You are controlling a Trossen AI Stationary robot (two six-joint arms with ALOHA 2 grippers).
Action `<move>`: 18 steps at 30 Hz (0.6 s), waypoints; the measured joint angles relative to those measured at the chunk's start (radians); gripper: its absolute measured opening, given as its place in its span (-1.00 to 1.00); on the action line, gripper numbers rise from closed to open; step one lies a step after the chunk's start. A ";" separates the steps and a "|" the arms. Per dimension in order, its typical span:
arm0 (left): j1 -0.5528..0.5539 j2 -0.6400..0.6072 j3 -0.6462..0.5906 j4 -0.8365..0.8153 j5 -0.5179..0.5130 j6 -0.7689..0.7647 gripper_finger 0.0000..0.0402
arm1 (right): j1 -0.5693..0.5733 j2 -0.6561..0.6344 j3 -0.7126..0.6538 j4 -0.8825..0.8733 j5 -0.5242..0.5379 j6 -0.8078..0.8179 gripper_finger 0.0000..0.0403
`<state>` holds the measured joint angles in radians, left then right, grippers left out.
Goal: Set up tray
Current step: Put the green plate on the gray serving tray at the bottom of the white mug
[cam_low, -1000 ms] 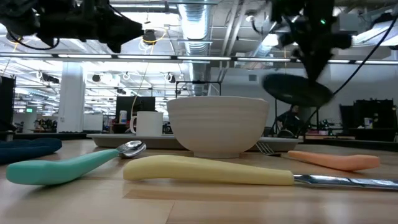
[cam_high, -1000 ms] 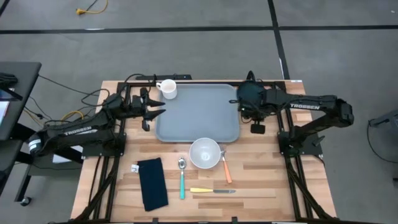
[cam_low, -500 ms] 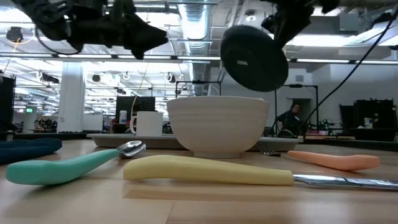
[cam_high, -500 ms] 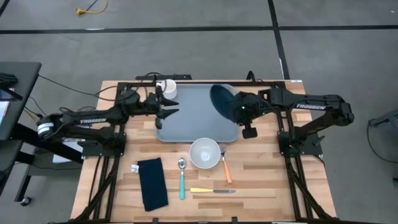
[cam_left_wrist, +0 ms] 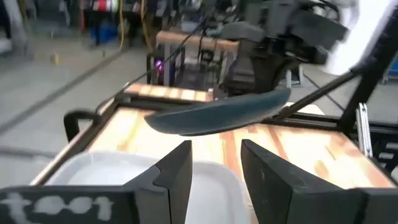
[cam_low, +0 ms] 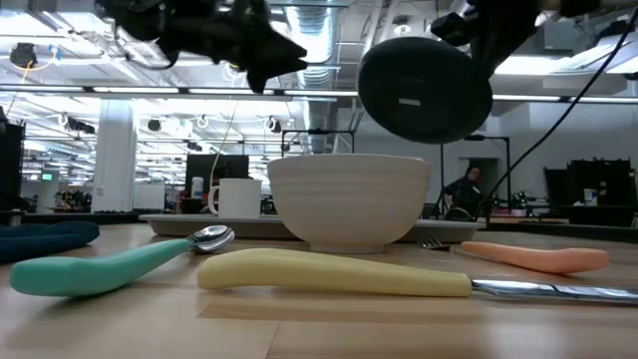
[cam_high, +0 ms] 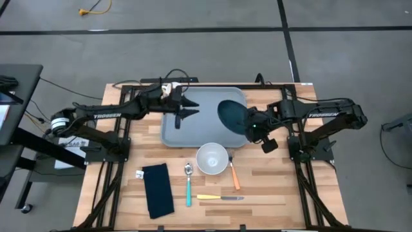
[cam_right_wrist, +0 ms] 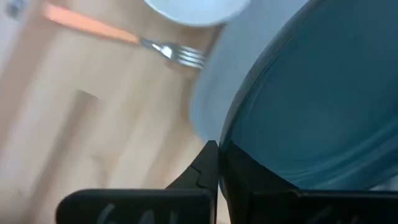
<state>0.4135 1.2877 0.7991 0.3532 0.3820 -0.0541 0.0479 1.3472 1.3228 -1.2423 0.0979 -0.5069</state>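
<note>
My right gripper (cam_high: pixel 252 124) pinches the dark plate (cam_high: pixel 232 115) above the tray (cam_high: pixel 193 132); left gripper (cam_high: pixel 185 107) hovers empty, jaws parted. Next, lowering it flat.

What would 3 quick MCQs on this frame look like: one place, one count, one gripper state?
1. Where is the bowl?
A. on the tray
B. on the table just in front of the tray
C. in the left gripper

2. How many utensils lie on the table?
A. one
B. five
C. three

3. What is the right gripper doing?
A. shut on the plate
B. open, empty
C. shut on the mug

Answers:
1 B: the high view shows the bowl on the wood, at the tray's near edge.
2 C: spoon, fork and knife.
3 A: its wrist view shows the fingers pinching the rim of the plate, held above the tray; the left gripper hovers open over the tray.
</note>
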 joint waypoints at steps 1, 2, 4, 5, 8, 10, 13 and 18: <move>0.001 0.010 0.042 -0.052 -0.002 -0.018 -0.38 | 0.005 0.000 0.000 -0.006 0.031 -0.001 -0.99; 0.000 0.019 0.081 -0.098 -0.001 -0.038 -0.38 | 0.008 0.000 0.000 -0.012 0.055 -0.001 -0.99; -0.001 0.042 0.162 -0.161 -0.001 -0.074 -0.38 | 0.011 0.000 0.000 -0.014 0.086 -0.002 -0.98; -0.001 0.052 0.200 -0.189 0.000 -0.097 -0.38 | 0.011 0.000 0.000 -0.014 0.097 -0.002 -0.98; 0.004 0.084 0.302 -0.255 0.000 -0.180 -0.38 | 0.011 0.001 0.000 -0.024 0.139 -0.002 -0.98; 0.010 0.101 0.357 -0.289 -0.001 -0.238 -0.38 | 0.011 0.016 0.000 -0.033 0.171 -0.002 -0.98; 0.018 0.130 0.427 -0.332 -0.003 -0.325 -0.38 | 0.011 0.060 -0.002 -0.063 0.229 -0.001 -0.98; 0.027 0.175 0.488 -0.396 -0.049 -0.410 -0.38 | 0.011 0.176 -0.002 -0.065 0.353 0.009 -0.98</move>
<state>0.4409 1.4627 1.2870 -0.0427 0.3330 -0.4637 0.0593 1.5236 1.3209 -1.3069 0.4508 -0.4976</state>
